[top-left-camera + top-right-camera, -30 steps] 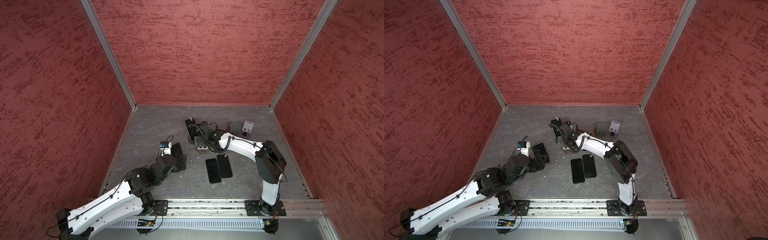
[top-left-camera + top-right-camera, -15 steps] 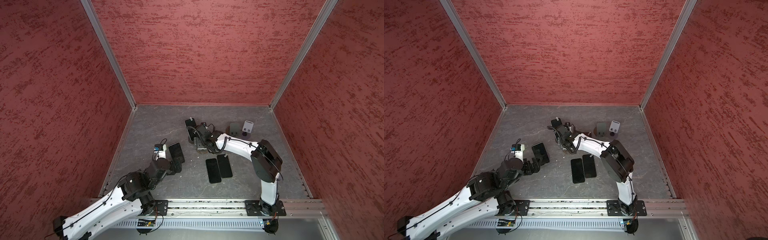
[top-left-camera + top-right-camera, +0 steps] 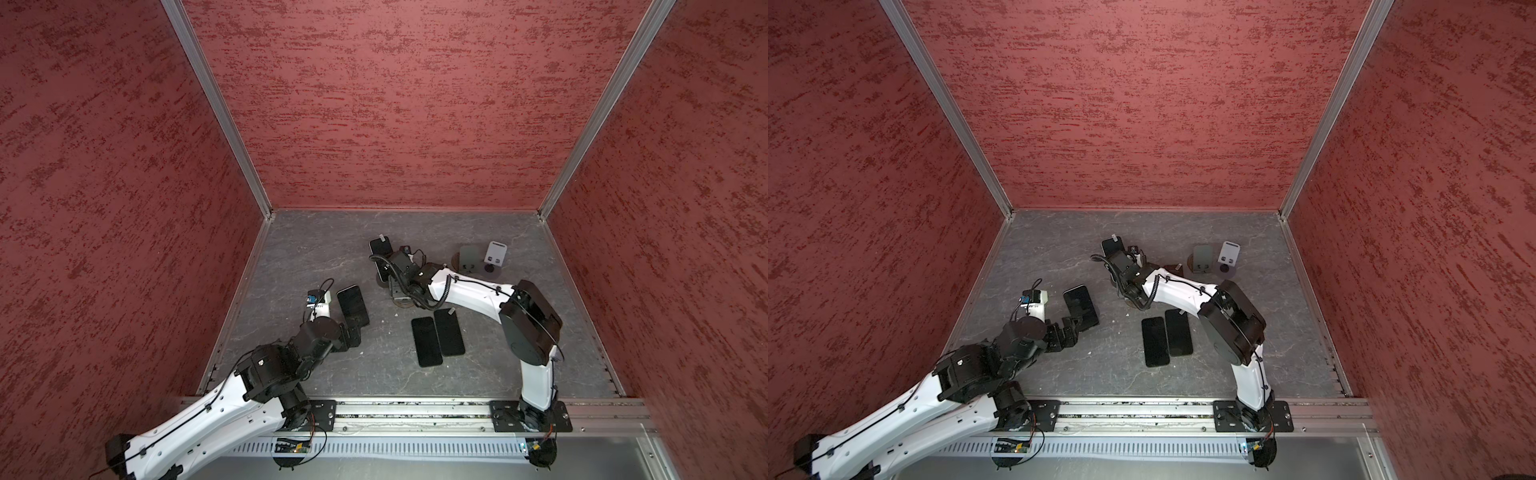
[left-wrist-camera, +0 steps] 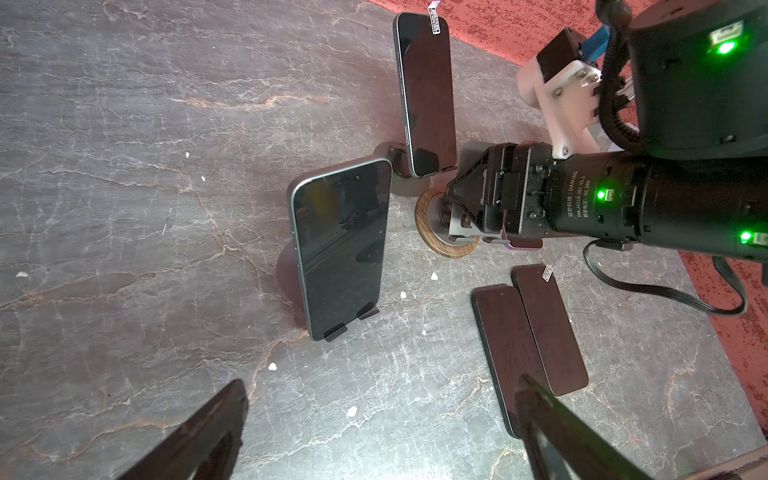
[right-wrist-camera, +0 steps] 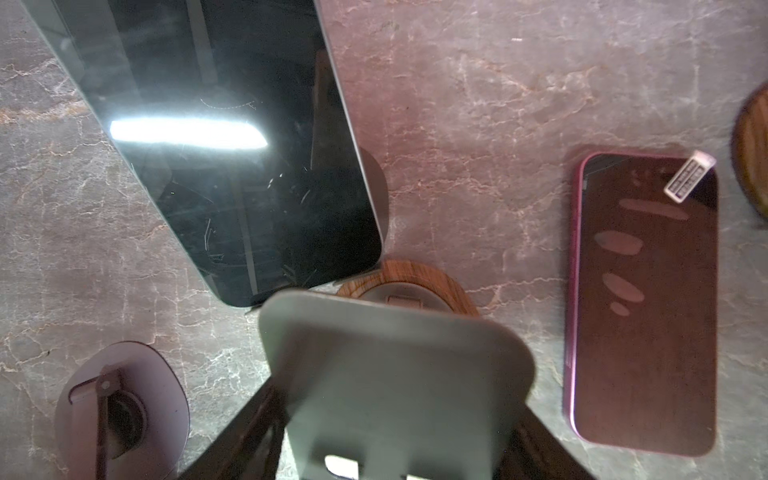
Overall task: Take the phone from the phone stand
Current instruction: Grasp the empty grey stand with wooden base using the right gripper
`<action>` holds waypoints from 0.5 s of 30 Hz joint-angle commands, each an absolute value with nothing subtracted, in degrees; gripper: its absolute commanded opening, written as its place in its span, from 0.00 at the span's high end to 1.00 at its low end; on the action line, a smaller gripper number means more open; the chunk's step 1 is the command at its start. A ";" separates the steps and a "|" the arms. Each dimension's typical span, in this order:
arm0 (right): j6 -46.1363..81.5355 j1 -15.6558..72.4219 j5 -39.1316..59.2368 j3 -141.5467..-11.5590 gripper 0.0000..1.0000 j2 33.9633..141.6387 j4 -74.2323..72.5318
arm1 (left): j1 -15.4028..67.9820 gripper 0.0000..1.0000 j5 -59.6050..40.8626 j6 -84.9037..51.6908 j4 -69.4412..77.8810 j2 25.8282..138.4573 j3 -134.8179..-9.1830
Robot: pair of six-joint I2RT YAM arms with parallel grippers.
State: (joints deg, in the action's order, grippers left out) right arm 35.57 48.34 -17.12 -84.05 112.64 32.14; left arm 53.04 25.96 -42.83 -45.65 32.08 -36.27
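Note:
A dark phone (image 3: 352,305) leans on a round-based phone stand (image 4: 286,270) left of centre; it also shows in the left wrist view (image 4: 343,249). My left gripper (image 3: 353,332) hangs open just in front of it, its fingers (image 4: 216,432) apart and holding nothing. A second phone (image 3: 380,245) stands on another phone stand farther back. My right gripper (image 3: 399,289) is shut on the grey plate (image 5: 395,374) of an empty stand with a wooden base (image 5: 415,278). A pink phone (image 5: 644,303) lies flat beside that stand.
Two dark phones (image 3: 426,340) (image 3: 449,332) lie flat side by side in the middle. Two empty stands (image 3: 469,257) (image 3: 496,253) sit at the back right. Red walls close the floor on three sides, and a metal rail (image 3: 415,409) runs along the front.
The right gripper's jaws have closed in on the grey stand plate. The left arm has drawn back a little from the phone, still open.

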 commanded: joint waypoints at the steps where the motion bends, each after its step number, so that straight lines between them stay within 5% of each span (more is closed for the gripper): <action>1: 35.51 48.74 -17.22 -84.98 0.44 111.61 32.23 | 52.73 0.00 26.78 -42.93 -46.32 31.72 -36.50; 15: 33.60 48.75 -14.06 -81.76 0.44 105.30 29.20 | 52.68 0.00 26.46 -43.06 -46.41 33.61 -37.34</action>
